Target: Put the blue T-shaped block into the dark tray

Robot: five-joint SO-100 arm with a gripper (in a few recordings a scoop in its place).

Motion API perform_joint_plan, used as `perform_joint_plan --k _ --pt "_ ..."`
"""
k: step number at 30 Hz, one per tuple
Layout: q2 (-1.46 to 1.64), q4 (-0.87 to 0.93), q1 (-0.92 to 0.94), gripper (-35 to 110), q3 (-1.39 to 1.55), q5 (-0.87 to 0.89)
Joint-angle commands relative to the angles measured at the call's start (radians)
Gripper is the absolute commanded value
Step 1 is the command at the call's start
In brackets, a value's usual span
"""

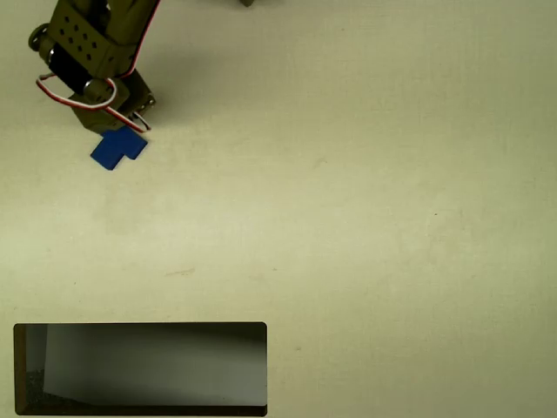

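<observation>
A: Where's the blue T-shaped block?
B: Upper left of the bench, just below the claw, touching or nearly. Claw spread or pinching, cannot tell.
A: The dark tray?
B: Bottom left, well apart, straight down from the block.

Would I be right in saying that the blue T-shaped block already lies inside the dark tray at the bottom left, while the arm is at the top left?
Not quite. In the overhead view the blue T-shaped block lies on the table at the top left, just beneath the gripper, well apart from the dark tray at the bottom left.
</observation>
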Motion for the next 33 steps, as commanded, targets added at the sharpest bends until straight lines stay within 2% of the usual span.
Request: perform_joint_plan --k 1,8,13,16,19,22,25,29,33 --pt "-0.064 0.018 -0.005 0 -0.110 0.026" --pt "-0.055 0.081 -0.066 0 -0.169 0.081" --pt "0.204 0.333 -0.097 0 -0.133 0.069" --pt "0.356 0.497 -0.006 0 -0.130 -0.057" --pt "0.411 0.534 0.178 0 -0.149 -0.261" --pt "0.313 0.365 0.331 0 -0.155 -0.396" --pt "0.112 0.103 0.388 0 -0.178 -0.420" --pt "-0.118 -0.225 0.341 0 -0.201 -0.330" --pt "-0.216 -0.376 0.201 0 -0.210 -0.133"
